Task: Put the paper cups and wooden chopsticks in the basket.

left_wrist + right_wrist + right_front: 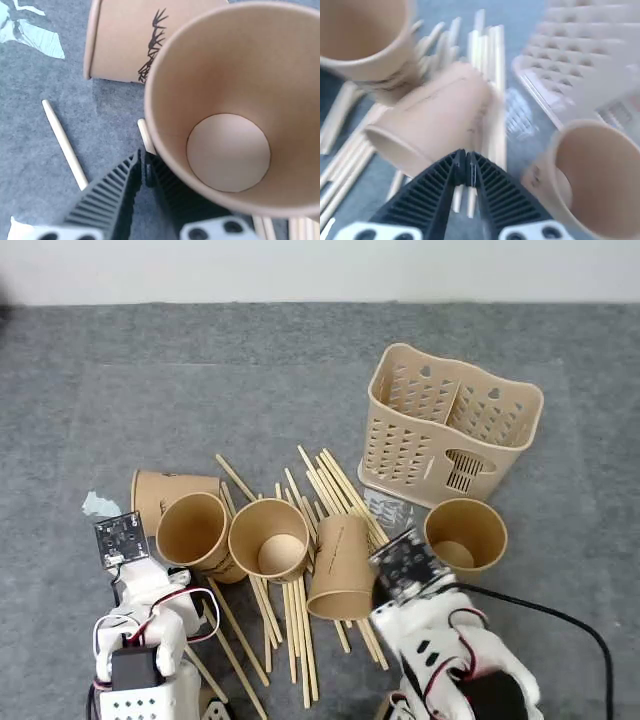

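A grey bench [300, 370] carries five paper cups, loose wooden chopsticks and a beige slotted basket [405, 450], which stands upright at the far right.

The leftmost cup [170, 490] lies on its side, its long axis running left to right and its rim to the left. Just near it, the left standing cup [192, 530] is mouth up. The middle cup [268, 538] stands beside that one, also mouth up. The fallen cup [340, 565] lies on the chopsticks, axis near to far, with its mouth facing near. The right cup [465, 535] stands upright just near the basket.

The near chopsticks [298, 630] run mostly near to far between the cups. A fan of far chopsticks [335, 485] slants from far left to near right, toward the basket's foot.

The left gripper [145, 170] is clenched on nothing, its tips just beside the left standing cup's wall (contact cannot be judged). The right gripper [466, 167] is likewise clenched and empty, poised over the fallen cup's rim, with the right cup close by.

A clear wrapper [385, 508] lies near the basket, and a pale scrap [98, 505] sits left of the leftmost cup.
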You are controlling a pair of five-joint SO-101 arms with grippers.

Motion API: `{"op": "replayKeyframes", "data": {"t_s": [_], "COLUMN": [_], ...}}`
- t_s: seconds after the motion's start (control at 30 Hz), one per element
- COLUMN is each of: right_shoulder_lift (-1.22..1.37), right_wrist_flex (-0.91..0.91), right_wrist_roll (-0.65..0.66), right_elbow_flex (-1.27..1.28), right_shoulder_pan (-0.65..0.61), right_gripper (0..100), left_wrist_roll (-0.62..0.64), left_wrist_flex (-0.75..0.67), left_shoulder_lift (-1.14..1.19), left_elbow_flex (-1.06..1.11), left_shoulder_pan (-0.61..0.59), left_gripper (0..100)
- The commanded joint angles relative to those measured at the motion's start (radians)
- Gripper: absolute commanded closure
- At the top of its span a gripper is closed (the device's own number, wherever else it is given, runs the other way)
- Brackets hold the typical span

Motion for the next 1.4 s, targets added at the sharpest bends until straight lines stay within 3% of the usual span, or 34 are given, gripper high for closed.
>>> {"op": "replayKeyframes", "data": {"t_s": [0.0, 0.1, 0.27, 0.37, 0.9, 1.1, 1.17, 1.3, 1.37], "right_shoulder_lift": [0.010, 0.012, 0.012, 0.012, 0.007, 0.007, 0.007, 0.007, 0.005], "right_wrist_flex": [-0.033, -0.038, -0.027, -0.008, -0.042, -0.217, -0.291, -0.377, -0.384], "right_wrist_roll": [-0.006, -0.006, -0.012, -0.032, 0.069, 0.069, 0.069, 0.071, 0.068], "right_elbow_flex": [-0.002, -0.002, -0.003, -0.002, 0.160, 0.242, 0.258, 0.250, 0.235], "right_shoulder_pan": [-0.056, -0.097, -0.104, -0.110, -0.168, -0.128, -0.101, -0.041, -0.004], "right_gripper": [98.9, 94.0, 73.8, 70.2, 70.3, 70.9, 76.8, 99.6, 95.7], "left_wrist_roll": [0.011, 0.011, 0.011, 0.011, 0.011, 0.011, 0.011, 0.011, 0.011], "left_wrist_flex": [0.002, 0.002, 0.002, 0.002, 0.002, 0.002, 0.002, 0.002, 0.002], "left_shoulder_lift": [-0.012, -0.012, -0.012, -0.012, -0.012, -0.012, -0.012, -0.012, -0.012], "left_elbow_flex": [-0.010, -0.010, -0.010, -0.010, -0.010, -0.010, -0.010, -0.010, -0.010], "left_shoulder_pan": [-0.005, -0.005, -0.005, -0.005, -0.005, -0.005, -0.005, -0.005, -0.005], "left_gripper": [99, 99, 99, 99, 99, 99, 99, 99, 99]}}
